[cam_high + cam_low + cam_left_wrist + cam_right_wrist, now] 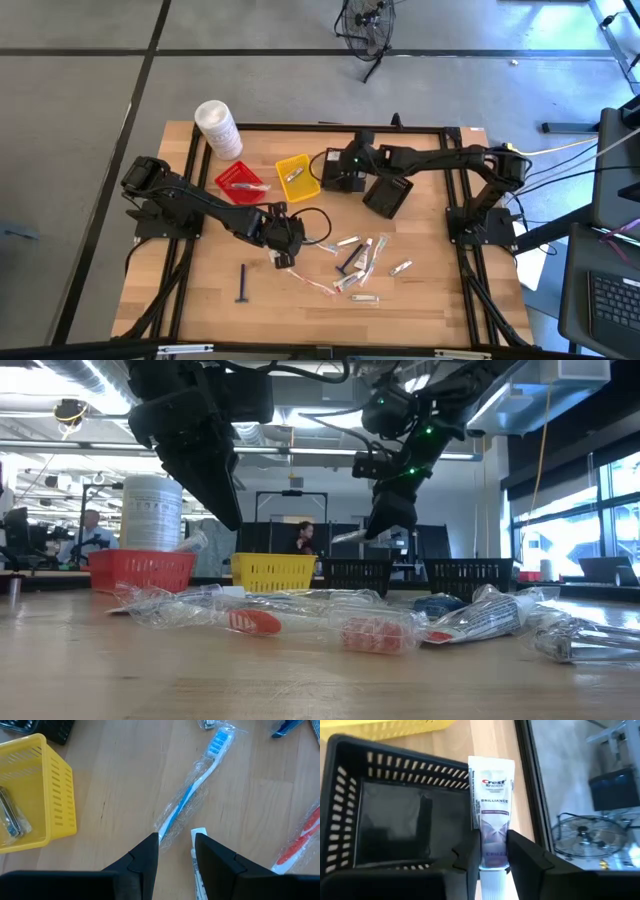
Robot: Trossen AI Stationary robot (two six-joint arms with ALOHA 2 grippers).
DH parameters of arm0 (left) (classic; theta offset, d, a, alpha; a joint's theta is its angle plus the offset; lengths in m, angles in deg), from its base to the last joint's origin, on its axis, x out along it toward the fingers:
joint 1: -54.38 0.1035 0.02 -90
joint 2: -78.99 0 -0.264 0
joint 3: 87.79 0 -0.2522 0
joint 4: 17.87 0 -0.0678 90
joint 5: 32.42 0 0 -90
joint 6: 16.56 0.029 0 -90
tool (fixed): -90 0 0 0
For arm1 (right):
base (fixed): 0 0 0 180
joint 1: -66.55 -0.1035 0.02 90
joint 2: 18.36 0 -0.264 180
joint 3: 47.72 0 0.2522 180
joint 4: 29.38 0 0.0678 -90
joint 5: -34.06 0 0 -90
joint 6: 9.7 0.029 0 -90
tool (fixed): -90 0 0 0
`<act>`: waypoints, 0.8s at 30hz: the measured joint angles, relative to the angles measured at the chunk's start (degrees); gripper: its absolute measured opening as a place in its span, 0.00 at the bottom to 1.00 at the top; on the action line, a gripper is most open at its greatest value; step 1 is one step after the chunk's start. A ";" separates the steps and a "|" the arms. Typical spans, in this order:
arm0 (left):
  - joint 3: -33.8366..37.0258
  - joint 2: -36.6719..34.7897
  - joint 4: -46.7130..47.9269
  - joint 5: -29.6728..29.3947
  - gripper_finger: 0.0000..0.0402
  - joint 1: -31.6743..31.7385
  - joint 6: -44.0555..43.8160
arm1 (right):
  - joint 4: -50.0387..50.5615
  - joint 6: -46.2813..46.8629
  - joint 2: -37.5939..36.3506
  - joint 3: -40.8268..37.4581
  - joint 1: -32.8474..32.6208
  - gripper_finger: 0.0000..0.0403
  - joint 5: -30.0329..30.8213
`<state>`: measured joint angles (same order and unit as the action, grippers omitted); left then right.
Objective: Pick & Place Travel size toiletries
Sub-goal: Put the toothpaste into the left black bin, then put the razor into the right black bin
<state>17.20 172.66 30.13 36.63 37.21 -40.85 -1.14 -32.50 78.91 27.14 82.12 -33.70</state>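
Observation:
My right gripper (492, 845) is shut on a white and silvery toothpaste tube (491, 795), just above an empty black basket (395, 820) at the table's far middle (335, 178). My left gripper (176, 840) hangs open over the wood near the table's centre (283, 250), above the wrapped end of a blue toothbrush (192, 790). A white printed sachet (198, 855) shows beside one of its fingers; touching or apart, I cannot tell. More wrapped toiletries (362, 262) lie flat at the near right. A black razor (243, 283) lies at the near left. My right gripper pinches the tube's lower body (492, 851), close to its white cap end (493, 882), between its two fingers. The fingers lie along the tube and slant down from the table's right. The tube is lifted clear, and its flat crimped end (491, 762) sticks out over the basket's rim.
A yellow basket (297, 177) holding a silvery wrapped item (12, 820), a red basket (240, 180) and a big white tub (218, 128) stand at the far left. A second black basket (388, 195) sits right of the first. A red-handled toothbrush (300, 845) lies close by.

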 joint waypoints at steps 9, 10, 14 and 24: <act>0.01 0.00 0.01 0.00 0.31 0.00 -0.01 | -0.32 1.16 1.14 0.02 1.93 0.38 -3.68; 0.02 0.00 0.00 0.00 0.31 0.00 0.01 | -0.50 1.16 1.13 0.02 1.60 0.39 -3.67; 0.00 0.00 0.00 -0.02 0.31 0.00 0.11 | -0.43 1.28 0.75 0.02 -0.66 0.44 -3.69; 0.00 0.00 -0.02 -0.39 0.31 0.00 -0.05 | 5.07 8.16 0.72 0.02 -12.10 0.42 -9.88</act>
<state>17.20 172.66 30.11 36.24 37.21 -40.90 3.93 -24.34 79.63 27.16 70.02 -43.58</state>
